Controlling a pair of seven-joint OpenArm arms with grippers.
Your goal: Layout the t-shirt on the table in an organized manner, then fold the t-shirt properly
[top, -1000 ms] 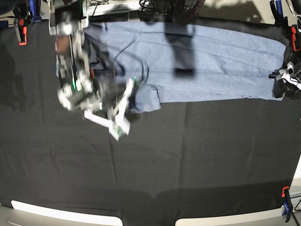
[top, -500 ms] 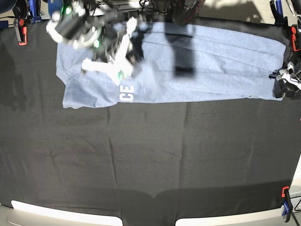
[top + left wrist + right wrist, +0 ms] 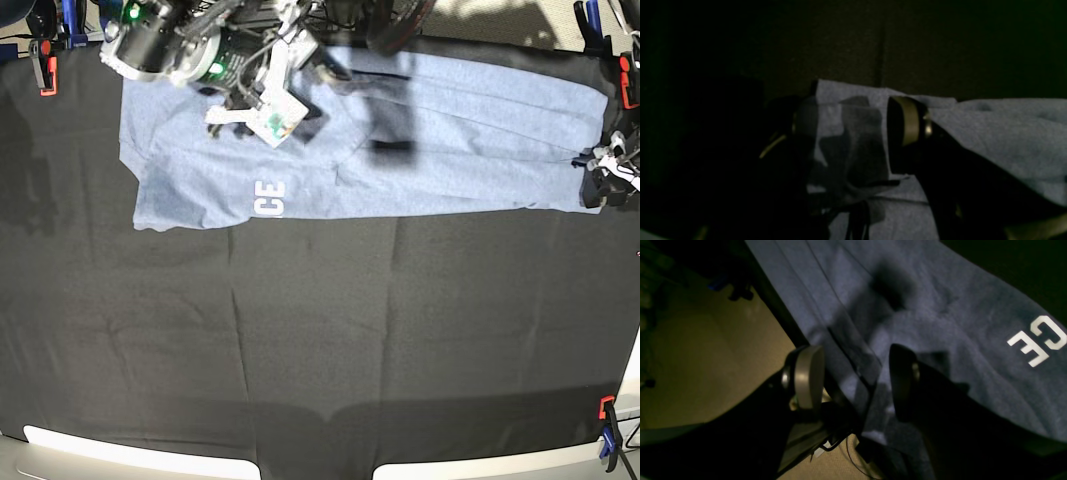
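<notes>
The t-shirt [image 3: 420, 150] lies spread in a long band along the far edge of the desk [image 3: 320, 340], reaching from the far left side almost to the right edge. It is flat for the most part, with long creases running lengthwise. White lettering [image 3: 269, 197], "CE", shows near the shirt's near hem toward its left end; the right wrist view shows the same letters [image 3: 1038, 340] on the blue-grey cloth.

The right gripper [image 3: 268, 98] hangs over the shirt's far left part, close to the desk's far edge. In its wrist view the jaws stand apart with nothing between them; one pad sits over the desk edge and the floor [image 3: 706, 356] beyond, the other over the shirt.

The left gripper [image 3: 605, 172] rests at the shirt's right end, low at the desk's right edge. Its wrist view is dark: jaws wide apart, shirt cloth [image 3: 990, 133] lying between and beneath them, not pinched.

Orange-black clamps [image 3: 43, 62] hold the black desk cover at the corners.
</notes>
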